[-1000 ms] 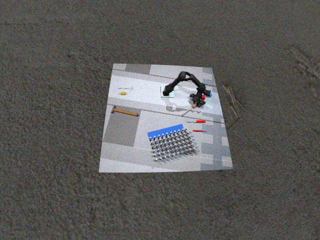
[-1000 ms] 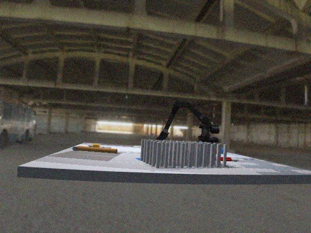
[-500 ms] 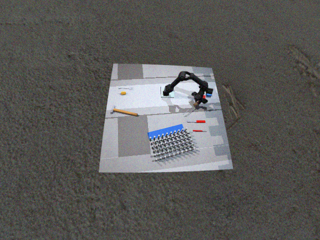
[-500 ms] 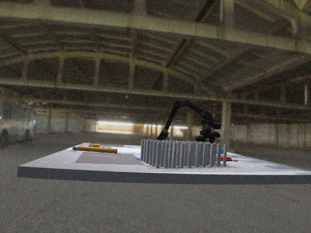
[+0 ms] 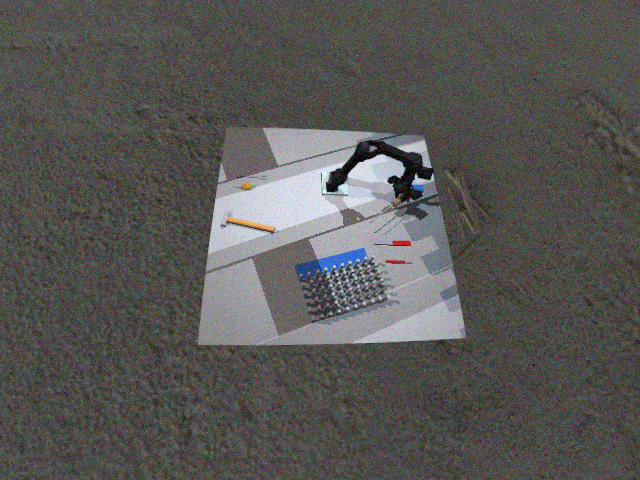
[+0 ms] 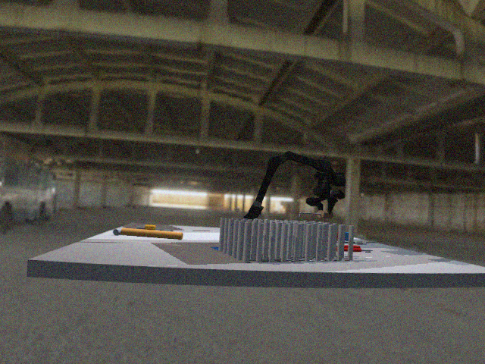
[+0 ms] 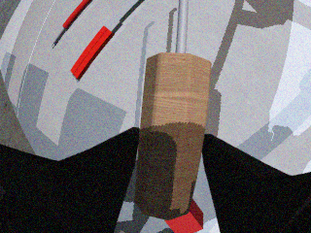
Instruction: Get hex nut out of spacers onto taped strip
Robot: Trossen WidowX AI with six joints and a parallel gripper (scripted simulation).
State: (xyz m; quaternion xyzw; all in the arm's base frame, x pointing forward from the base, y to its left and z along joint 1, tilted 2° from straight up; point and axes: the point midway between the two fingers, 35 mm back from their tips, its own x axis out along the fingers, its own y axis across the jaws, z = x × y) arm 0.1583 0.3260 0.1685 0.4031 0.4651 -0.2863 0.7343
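Observation:
My gripper (image 5: 401, 196) (image 6: 324, 210) (image 7: 171, 138) is shut on the wooden handle of a thin metal tool (image 5: 396, 201) (image 6: 320, 214) (image 7: 177, 92). The tool is held above the table, its shadow apart from it. Its shaft points toward the spacer side; the wrist view cuts off its far end, but the shadow there shows a short bend at the tip. The metal spacers (image 5: 343, 284) (image 6: 286, 240) stand upright in a dense block. The blue taped strip (image 5: 341, 259) lies along their arm-facing side. The nut cannot be made out among the spacers.
Two red-handled tools (image 5: 401, 243) (image 7: 91, 54) lie between my gripper and the spacers' right side. A hammer (image 5: 250, 224) (image 6: 151, 233) and a yellow-handled tool (image 5: 247, 186) (image 6: 149, 227) lie at the left. A blue object (image 5: 417, 187) and a red block (image 7: 187, 223) are near the gripper.

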